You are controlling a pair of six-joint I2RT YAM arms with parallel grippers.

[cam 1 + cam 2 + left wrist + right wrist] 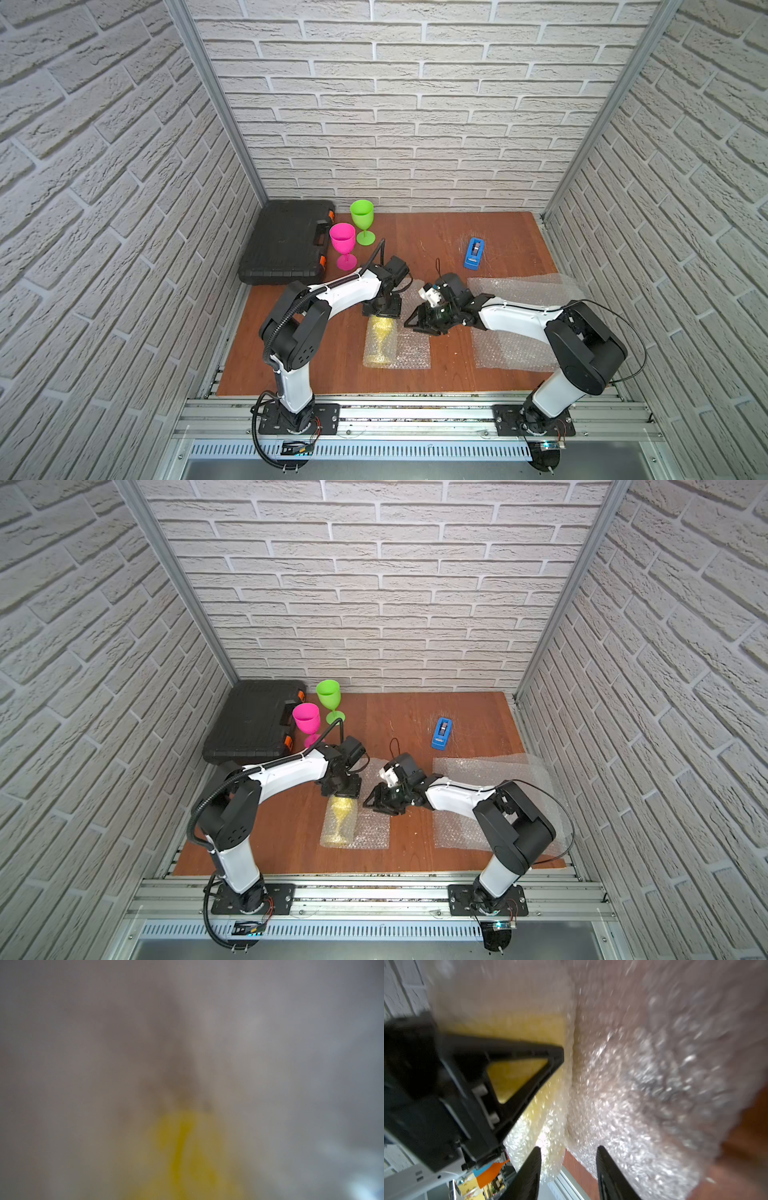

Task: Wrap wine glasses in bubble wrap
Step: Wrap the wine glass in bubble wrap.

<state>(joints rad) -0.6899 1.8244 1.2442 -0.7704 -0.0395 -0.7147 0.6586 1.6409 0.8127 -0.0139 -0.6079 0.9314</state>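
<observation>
The yellow wine glass (379, 337) lies on its side, rolled in bubble wrap (412, 350), with its foot toward the table's front edge. My left gripper (381, 311) comes down over the bowl end and straddles the roll. One of its fingers (529, 1051) rests against the wrapped yellow glass (512, 1024). The left wrist view is a blur of wrap and yellow glass (182, 1147). My right gripper (569, 1159) stands open just right of the roll, over the flat part of the sheet (643, 1084), holding nothing. The pink glass (343, 237) and green glass (362, 214) stand upright at the back left.
A shut black tool case (286, 245) lies at the back left beside the two goblets. A blue tape dispenser (473, 253) stands at the back right. More bubble wrap sheets (515, 291) lie spread on the right under my right arm.
</observation>
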